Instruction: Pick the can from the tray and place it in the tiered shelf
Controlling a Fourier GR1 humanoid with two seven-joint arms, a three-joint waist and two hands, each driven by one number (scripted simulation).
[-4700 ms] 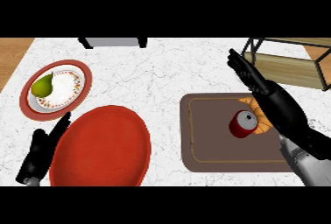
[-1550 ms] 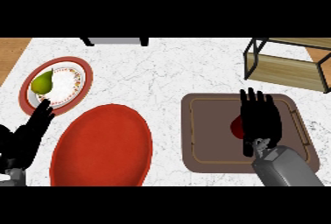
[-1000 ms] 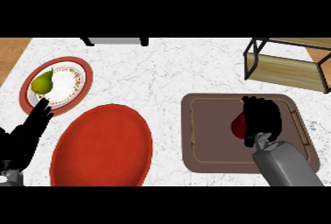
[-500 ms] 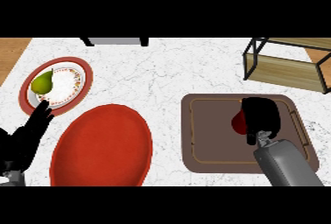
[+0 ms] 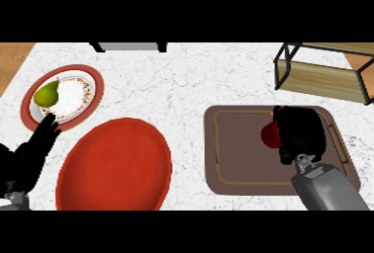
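Right robot hand (image 5: 298, 132) curled over red can (image 5: 268, 135), on tray (image 5: 234, 148).
Left robot hand (image 5: 30, 157) open at left edge, fingertips by plate (image 5: 97, 91).

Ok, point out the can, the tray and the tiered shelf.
can (image 5: 269, 135): head view, its visible red edge.
tray (image 5: 241, 158): head view, bare floor, left half.
tiered shelf (image 5: 321, 81): head view, lower wooden board.

Tray (image 5: 234, 153) sits right of centre on the counter (image 5: 182, 84), with the can (image 5: 268, 134) on it, tucked under the curled right hand (image 5: 300, 131). Tiered shelf (image 5: 321, 74) stands behind the tray, far right. On the left, a plate (image 5: 95, 79) carries a pear (image 5: 47, 94), and a platter (image 5: 113, 165) lies in front.
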